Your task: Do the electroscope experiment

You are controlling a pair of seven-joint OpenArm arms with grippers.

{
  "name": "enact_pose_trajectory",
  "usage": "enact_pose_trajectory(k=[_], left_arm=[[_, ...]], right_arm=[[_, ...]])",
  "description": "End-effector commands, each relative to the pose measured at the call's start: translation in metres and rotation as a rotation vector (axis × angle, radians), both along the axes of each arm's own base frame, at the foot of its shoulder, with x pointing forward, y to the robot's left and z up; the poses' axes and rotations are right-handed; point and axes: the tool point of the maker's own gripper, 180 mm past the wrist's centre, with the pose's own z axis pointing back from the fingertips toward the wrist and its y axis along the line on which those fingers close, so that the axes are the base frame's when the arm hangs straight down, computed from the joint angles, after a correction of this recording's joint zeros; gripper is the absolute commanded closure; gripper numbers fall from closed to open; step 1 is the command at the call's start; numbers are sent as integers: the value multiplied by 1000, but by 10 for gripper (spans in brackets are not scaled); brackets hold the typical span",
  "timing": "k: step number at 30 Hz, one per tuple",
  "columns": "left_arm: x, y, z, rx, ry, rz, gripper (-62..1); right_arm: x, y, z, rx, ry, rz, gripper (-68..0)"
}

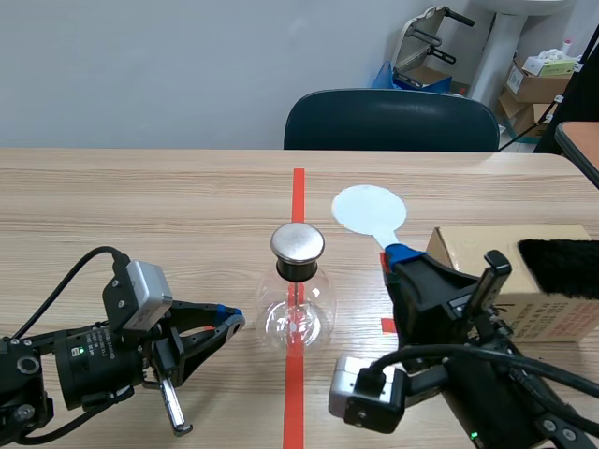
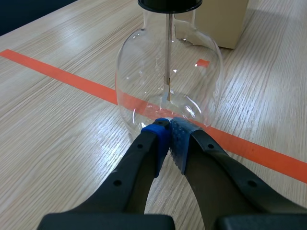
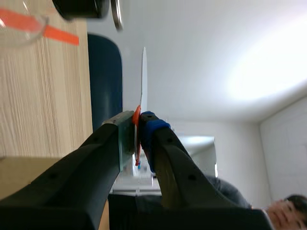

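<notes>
The electroscope is a clear glass flask with a black collar and a round metal cap, standing on the red tape line mid-table. My left gripper lies low at its left, shut on nothing. In the left wrist view its blue pads meet right at the flask's base. My right gripper is shut on the handle of a white round paddle, which sits right of and beyond the cap. The right wrist view shows the paddle edge-on between the fingers, with the cap off to one side.
A cardboard box stands at the right with a black fur piece on top. A dark blue chair is behind the table's far edge. Boxes and a stand sit in the back right corner.
</notes>
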Motion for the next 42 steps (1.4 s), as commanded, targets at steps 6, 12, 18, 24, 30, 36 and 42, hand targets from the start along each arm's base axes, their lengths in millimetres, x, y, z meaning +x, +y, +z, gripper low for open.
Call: enact_pose_trajectory(k=[6, 12, 18, 24, 30, 36, 42], left_arm=[[2, -4, 9, -30, -16, -1, -27], [2, -4, 9, -30, -16, -1, -27], [2, -4, 9, -30, -16, -1, -27], [2, -4, 9, -30, -16, -1, -27], [2, -4, 9, -30, -17, -1, -27], [2, -4, 9, -30, -17, -1, -27], [2, -4, 9, -30, -17, 0, -27]], right_arm=[[-13, 21, 9, 0, -31, 146, -10], [-23, 34, 8, -7, -30, 239, -10], [-26, 37, 8, -8, -30, 262, -10], [-26, 37, 8, -9, -30, 262, -10], [-26, 37, 8, -9, -30, 262, -10], [-26, 37, 8, -9, -30, 262, -10], [-18, 28, 8, -5, -30, 198, -10]])
